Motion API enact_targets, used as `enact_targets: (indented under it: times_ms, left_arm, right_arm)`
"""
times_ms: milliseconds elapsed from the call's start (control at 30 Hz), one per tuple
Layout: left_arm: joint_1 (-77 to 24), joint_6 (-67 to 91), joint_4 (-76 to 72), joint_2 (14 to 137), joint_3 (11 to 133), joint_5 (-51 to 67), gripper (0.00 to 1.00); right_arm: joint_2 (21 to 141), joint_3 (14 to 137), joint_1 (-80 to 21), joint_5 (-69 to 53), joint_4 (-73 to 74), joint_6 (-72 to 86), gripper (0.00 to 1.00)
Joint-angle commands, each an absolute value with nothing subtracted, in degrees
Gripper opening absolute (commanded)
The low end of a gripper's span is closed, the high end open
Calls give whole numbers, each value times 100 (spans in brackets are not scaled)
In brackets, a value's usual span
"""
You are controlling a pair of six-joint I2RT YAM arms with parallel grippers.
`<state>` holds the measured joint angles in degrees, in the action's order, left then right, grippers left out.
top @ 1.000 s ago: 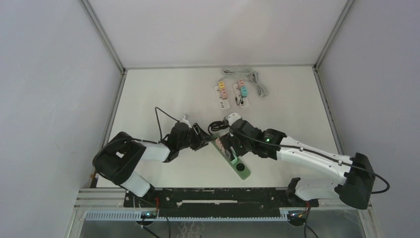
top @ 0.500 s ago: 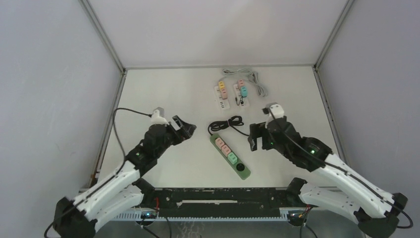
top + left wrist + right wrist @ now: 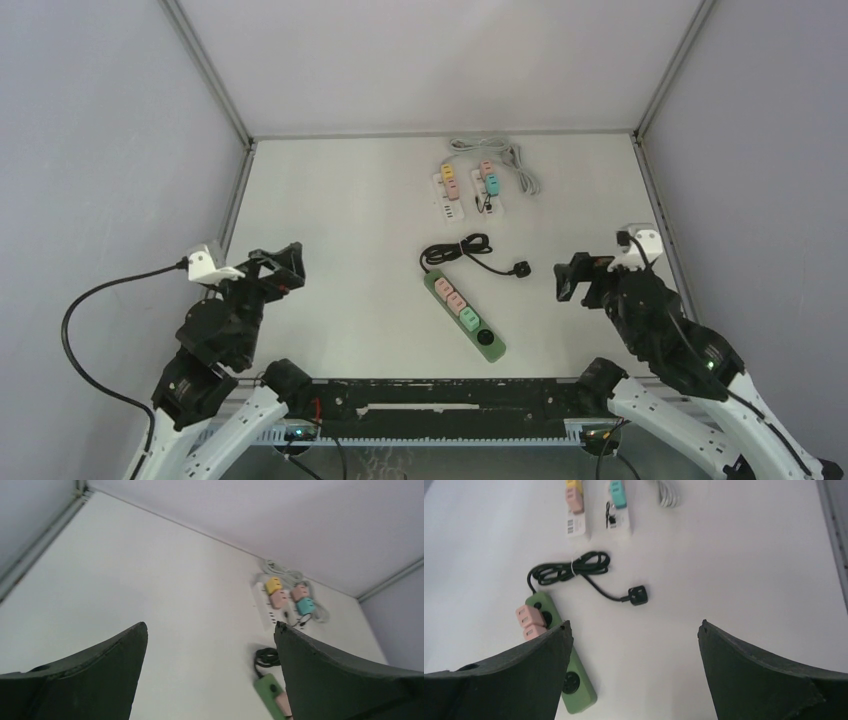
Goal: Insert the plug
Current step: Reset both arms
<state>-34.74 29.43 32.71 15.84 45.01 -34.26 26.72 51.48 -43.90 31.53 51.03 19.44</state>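
A green power strip [image 3: 488,343] lies at the table's middle, angled, with two pink adapters [image 3: 449,293] and a mint one [image 3: 467,318] plugged in. Its black cable coil [image 3: 456,250] ends in a loose black plug [image 3: 521,268] lying on the table to the right of the strip. The strip [image 3: 580,687], the pink adapters [image 3: 526,621] and the plug [image 3: 638,595] show in the right wrist view. My left gripper [image 3: 278,264] is open and empty, far left of the strip [image 3: 269,691]. My right gripper [image 3: 578,278] is open and empty, right of the plug.
Two white power strips [image 3: 450,192] [image 3: 489,188] with yellow, pink and teal adapters lie at the back, next to a coiled grey cable [image 3: 503,155]. Grey walls enclose the table on three sides.
Both arms have pulled back from the green strip to their own sides, left arm to the left, right arm to the right. The strip and the black plug lie free.
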Motion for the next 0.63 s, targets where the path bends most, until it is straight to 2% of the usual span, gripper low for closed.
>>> enact_targets:
  times_ms: [0, 133, 300, 600]
  left_arm:
    - [-3446, 1707, 3357, 1358, 4595, -4174, 100]
    - [-3446, 1530, 2843, 1110, 3989, -4432, 100]
    - [-3385, 1505, 2854, 1088, 3862, -4433, 100]
    - [-3314, 1556, 2916, 1175, 3833, -4292, 100]
  right_arm:
    - [2117, 4938, -4327, 3801, 4866, 1685, 100]
    - [1552, 4575, -4265, 4076, 4628, 1798, 100]
    - [1108, 4365, -4253, 4282, 4597, 1911, 100]
    - [1187, 4290, -4230, 4272, 4551, 1868, 100]
